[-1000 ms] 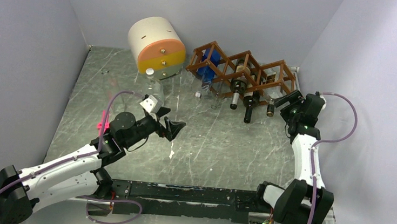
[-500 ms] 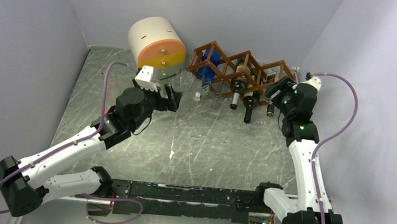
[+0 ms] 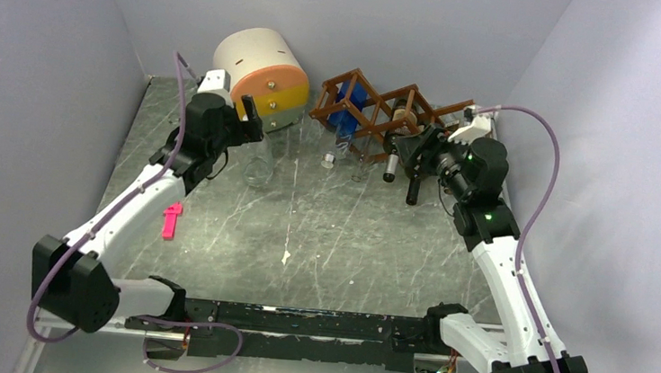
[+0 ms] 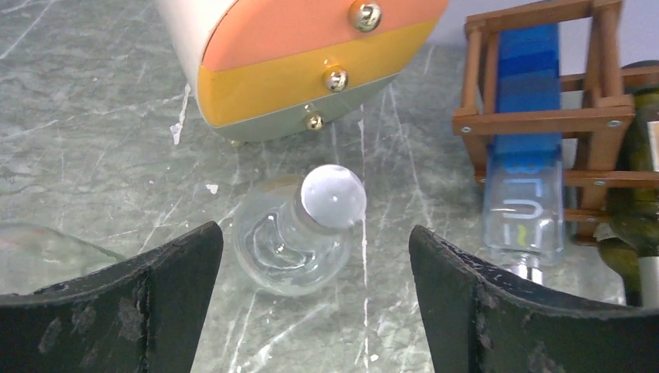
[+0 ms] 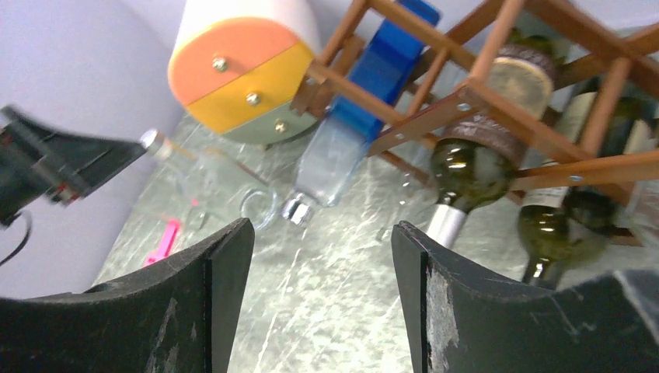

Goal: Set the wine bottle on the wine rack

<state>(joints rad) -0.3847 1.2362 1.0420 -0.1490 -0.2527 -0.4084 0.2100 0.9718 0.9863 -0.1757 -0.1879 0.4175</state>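
Clear glass wine bottle [image 4: 289, 247] upright just ahead, centred between my left jaws, spread wide, untouched; likely rigid, slick, breakable; I'd grip neck under cap [image 4: 332, 196]; right jaws parted, empty.

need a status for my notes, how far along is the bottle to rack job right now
Done: the wine rack already holds a blue bottle and dark green bottles.
In hand: the left gripper hangs open over the clear bottle, which stands upright by the drawer unit, ungripped. The right gripper is open and empty near the rack.
Left: grasp it, carry it over, slide it into the rack.
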